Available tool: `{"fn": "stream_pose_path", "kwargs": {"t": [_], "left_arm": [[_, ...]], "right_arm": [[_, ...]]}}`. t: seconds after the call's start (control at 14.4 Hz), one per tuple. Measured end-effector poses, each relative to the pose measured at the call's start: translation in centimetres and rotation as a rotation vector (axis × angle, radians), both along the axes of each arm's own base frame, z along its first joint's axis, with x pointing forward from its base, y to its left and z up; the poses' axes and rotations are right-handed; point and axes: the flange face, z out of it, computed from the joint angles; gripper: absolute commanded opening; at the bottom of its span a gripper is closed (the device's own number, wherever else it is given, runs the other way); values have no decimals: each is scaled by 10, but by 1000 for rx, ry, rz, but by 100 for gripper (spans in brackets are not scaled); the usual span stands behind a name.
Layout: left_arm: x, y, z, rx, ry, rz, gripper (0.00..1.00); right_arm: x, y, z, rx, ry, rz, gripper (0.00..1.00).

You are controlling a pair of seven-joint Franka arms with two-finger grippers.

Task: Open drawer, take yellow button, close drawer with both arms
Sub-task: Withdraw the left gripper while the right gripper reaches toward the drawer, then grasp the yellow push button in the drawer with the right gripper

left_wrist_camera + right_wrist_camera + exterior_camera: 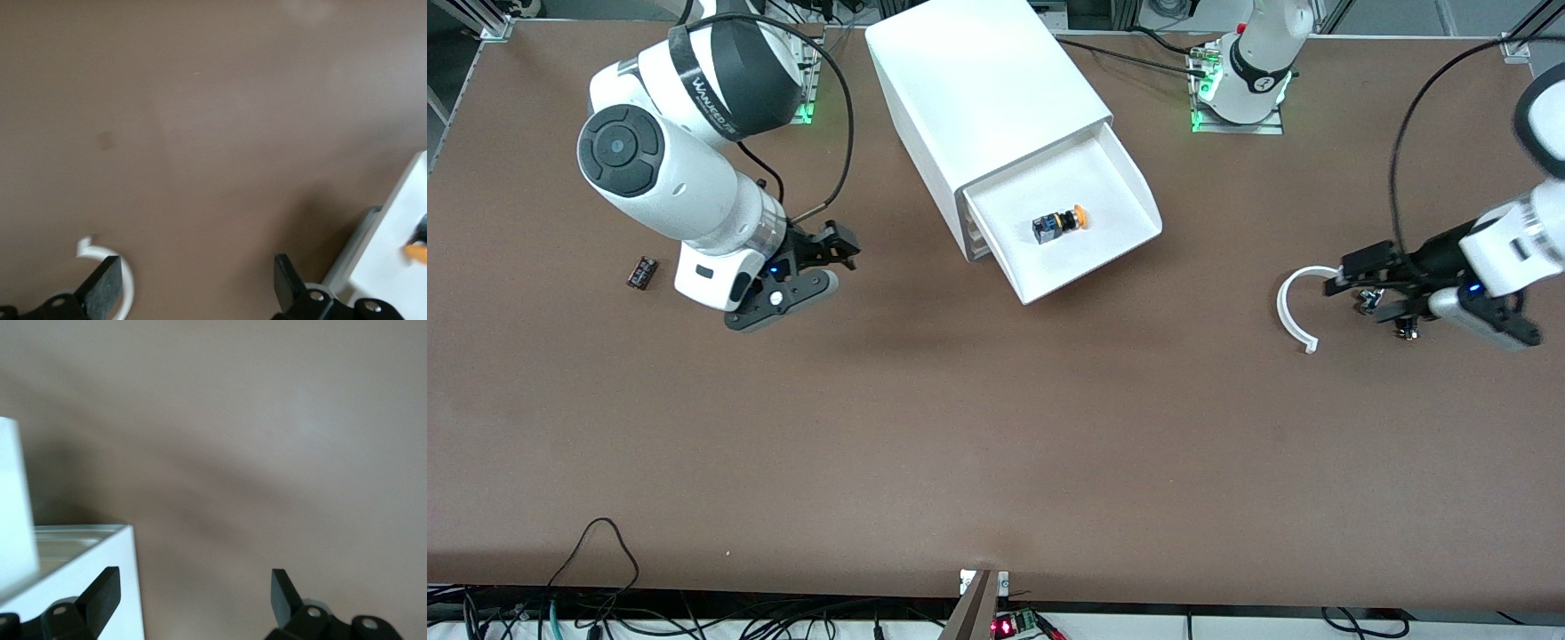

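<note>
Drawer [1080,233] at the top of the white cabinet [983,84] stands pulled out toward the front camera, its flat front [1096,276] well clear of the cabinet face. Inside it the button [1060,222] lies on its side on the tray floor, orange cap pointing toward about 2 o'clock in the front view, touching none of the walls.

From the button, the right gripper [838,253] sits at about 9 o'clock, over bare table [960,427] toward the right arm's end, fingers [103,590] spread and holding nothing. A small dark part [641,272] lies on the table farther out the same way.

At about 3 o'clock from the drawer, the left gripper [1352,277] hangs over a white C-shaped ring [1291,311] on the table, fingers [107,283] spread wide and empty.
</note>
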Motion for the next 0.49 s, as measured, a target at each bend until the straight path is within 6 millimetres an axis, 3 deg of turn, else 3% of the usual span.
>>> {"fn": "stream_pose_path", "kwargs": {"t": [0.21,0.49], "left_arm": [[-17,2,55,193,39,70,100],[-31,-11,69,364,116,203,100]], "right_arm": [[-8,54,5,127,-74,242,100],[-51,157,13,177,-142,545,100]]}}
